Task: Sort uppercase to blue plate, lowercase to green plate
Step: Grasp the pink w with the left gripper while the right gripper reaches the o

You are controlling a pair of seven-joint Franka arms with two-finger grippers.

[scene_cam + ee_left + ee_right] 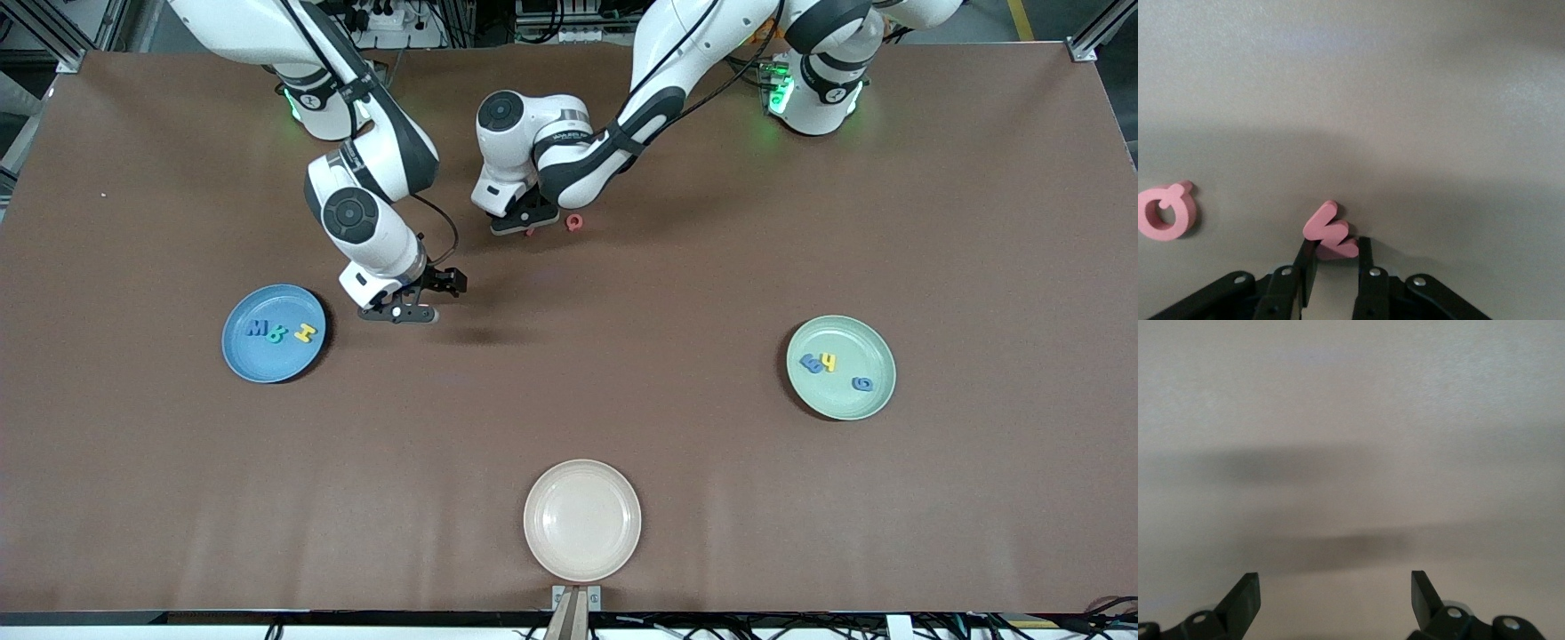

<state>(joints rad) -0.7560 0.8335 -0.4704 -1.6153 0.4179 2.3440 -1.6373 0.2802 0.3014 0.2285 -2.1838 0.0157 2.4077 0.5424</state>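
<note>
**Left tool pinching red w; right tool wide open**

Your left tool [1333, 257] is closed on the small red foam letter w [1330, 231], low at the brown worktop [676, 293], with the red foam letter Q [575, 221] just beside it. Your right tool [402, 312] hangs empty, fingers spread wide, beside the glossy sky-blue plate [244, 356] carrying three foam letters. The pale mint-green plate [876, 391] holds three more.

Robotics laboratory: two white arms are mounted on a brown-covered worktop [676, 373] framed by aluminium profile [1089, 40], with cabling and power strips [382, 18] alongside.
</note>
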